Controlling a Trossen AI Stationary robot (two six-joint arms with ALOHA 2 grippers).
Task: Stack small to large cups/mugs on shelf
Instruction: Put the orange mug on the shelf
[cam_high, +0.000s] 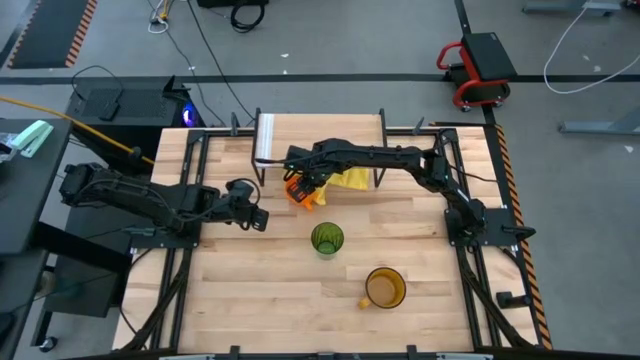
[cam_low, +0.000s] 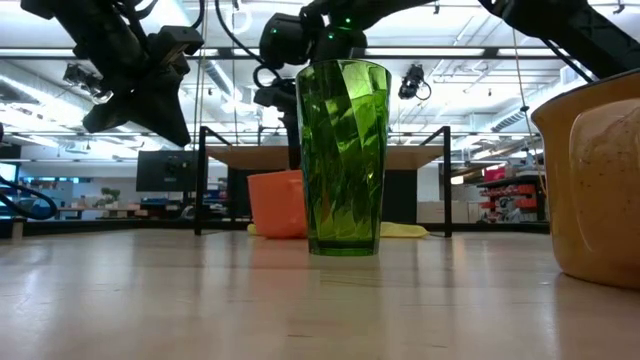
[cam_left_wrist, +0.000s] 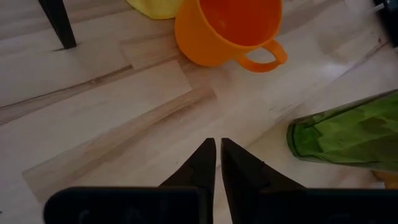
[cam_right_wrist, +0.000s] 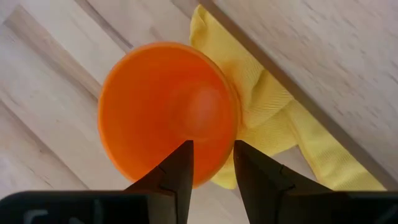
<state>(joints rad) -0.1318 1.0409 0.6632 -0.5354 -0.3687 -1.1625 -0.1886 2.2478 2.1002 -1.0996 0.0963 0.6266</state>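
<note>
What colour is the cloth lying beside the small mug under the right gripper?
Yellow. The cloth shows best in the right wrist view, beside the orange mug.

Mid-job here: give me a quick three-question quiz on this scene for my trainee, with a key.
1. True or false: the orange mug stands on the shelf.
2. Which claw hangs right over the orange mug? A) left claw B) right claw
3. Fill in: the yellow cloth lies beside the orange mug, partly under the ____.

Key
1. False; it stands on the table, beside the shelf.
2. B; its fingers stand apart above the mug's mouth. The left claw, fingers nearly together, waits off to the side.
3. Shelf.
</note>
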